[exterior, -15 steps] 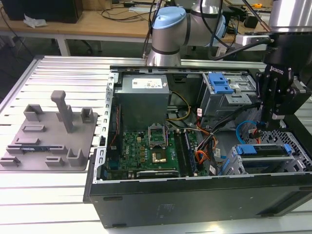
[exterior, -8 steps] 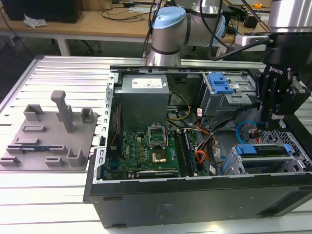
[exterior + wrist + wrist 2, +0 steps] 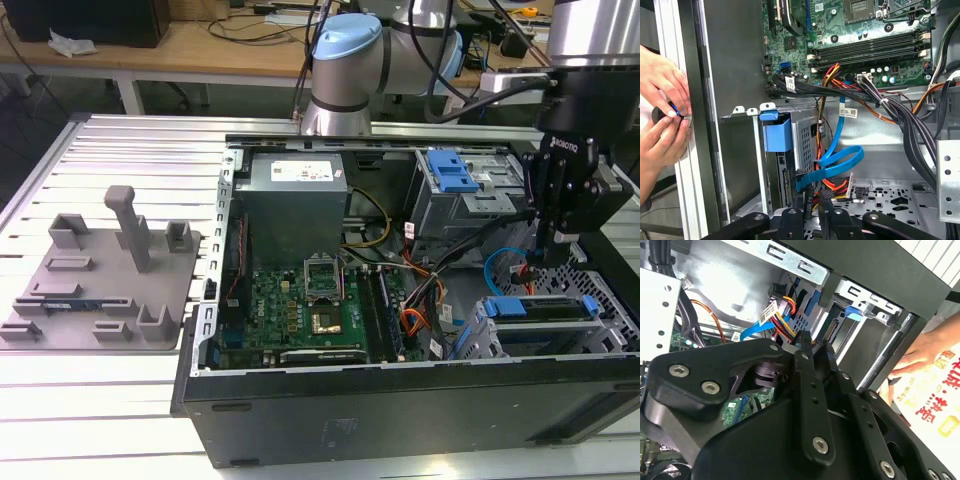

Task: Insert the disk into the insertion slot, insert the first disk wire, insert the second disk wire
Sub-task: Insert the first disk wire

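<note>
Pinching what looks like a black plug [image 3: 811,199] between narrowed fingers, the gripper [image 3: 811,214] hangs inside an open case [image 3: 730,75]. Just past its fingertips, the disk [image 3: 784,180] sits in the slot [image 3: 804,131], with a blue wire [image 3: 840,160] looped beside it. Farther off, a person's hands [image 3: 662,115] hold a small dark object beyond the worktop's edge.

A ribbed silver metal worktop [image 3: 120,160] carries two things side by side. A black computer case [image 3: 400,420] lies on its side with the cover off, toward the exterior view's right. Just beside it, toward the exterior view's left, sits a flat grey fixture plate [image 3: 105,285], set with small blocks and one upright post [image 3: 130,225].
</note>
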Robot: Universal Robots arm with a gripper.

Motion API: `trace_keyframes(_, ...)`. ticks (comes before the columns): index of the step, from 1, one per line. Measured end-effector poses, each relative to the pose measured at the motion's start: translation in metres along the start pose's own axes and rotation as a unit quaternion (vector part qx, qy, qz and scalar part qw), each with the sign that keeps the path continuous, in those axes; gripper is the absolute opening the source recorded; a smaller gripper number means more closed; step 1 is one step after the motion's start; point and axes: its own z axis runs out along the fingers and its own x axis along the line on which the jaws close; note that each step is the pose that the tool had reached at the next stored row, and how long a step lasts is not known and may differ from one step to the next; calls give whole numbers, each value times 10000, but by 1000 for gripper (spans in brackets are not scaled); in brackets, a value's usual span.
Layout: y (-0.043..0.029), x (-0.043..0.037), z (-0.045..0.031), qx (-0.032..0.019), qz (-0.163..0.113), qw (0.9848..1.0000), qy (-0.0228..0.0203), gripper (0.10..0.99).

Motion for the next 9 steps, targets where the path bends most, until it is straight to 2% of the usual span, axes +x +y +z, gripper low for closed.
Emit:
trace_keyframes(6,0,-12,0,8,-10,10000,90,259)
trace_keyframes(9,1,-14,1,9,-12,9999,104,259)
